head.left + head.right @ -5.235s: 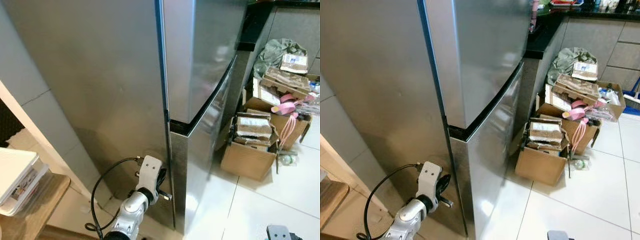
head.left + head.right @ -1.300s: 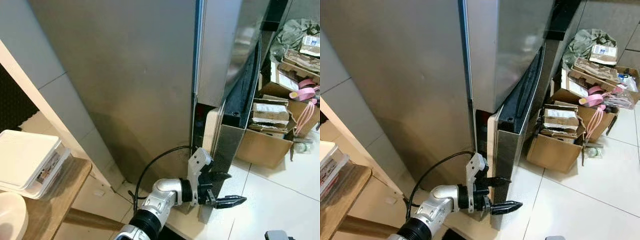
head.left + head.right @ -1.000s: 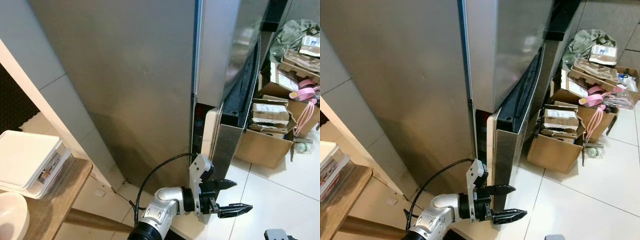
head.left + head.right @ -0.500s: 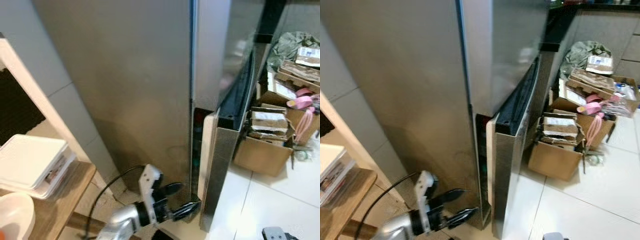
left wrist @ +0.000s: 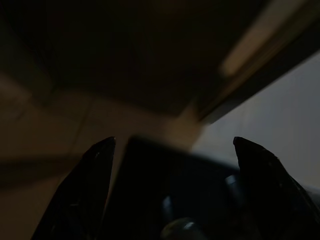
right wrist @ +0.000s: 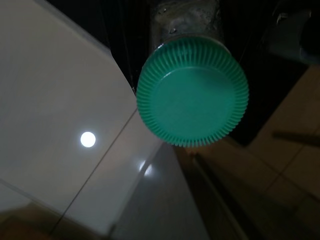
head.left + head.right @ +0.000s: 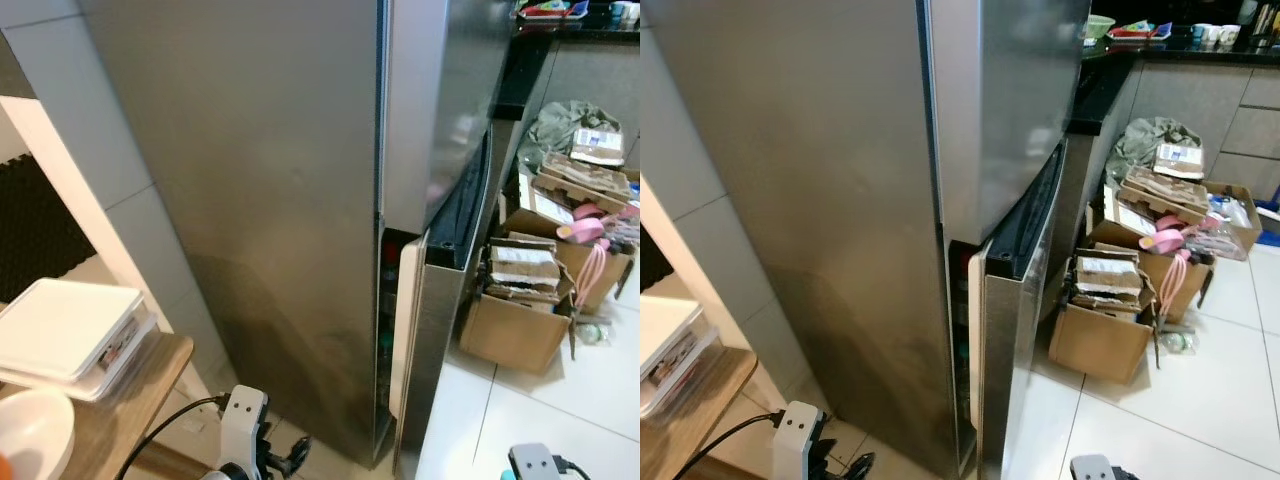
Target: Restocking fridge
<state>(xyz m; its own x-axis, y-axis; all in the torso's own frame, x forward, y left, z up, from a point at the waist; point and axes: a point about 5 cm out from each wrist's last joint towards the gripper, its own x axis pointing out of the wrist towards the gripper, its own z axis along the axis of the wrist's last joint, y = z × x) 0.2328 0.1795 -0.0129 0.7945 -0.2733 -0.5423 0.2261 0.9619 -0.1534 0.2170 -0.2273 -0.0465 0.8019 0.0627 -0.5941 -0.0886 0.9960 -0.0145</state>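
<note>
The big grey fridge (image 7: 300, 200) stands by the wall. Its lower door (image 7: 435, 330) is open a crack. The left gripper (image 7: 285, 462) is low by the fridge's bottom corner, its fingers (image 5: 90, 185) wide apart and holding nothing. The right gripper's view shows a green cap (image 6: 192, 97) of a bottle close up; I cannot tell if its fingers are clamped on it. Boxes (image 7: 515, 315) sit on the floor (image 7: 560, 400).

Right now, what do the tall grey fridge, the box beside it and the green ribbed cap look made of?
Tall grey fridge: brushed metal by its dull sheen and soft reflections, possibly a metal-look finish. Brown box: cardboard, matte with folded flaps. Green ribbed cap: likely moulded plastic, evenly coloured with fine ridges round its rim.
</note>
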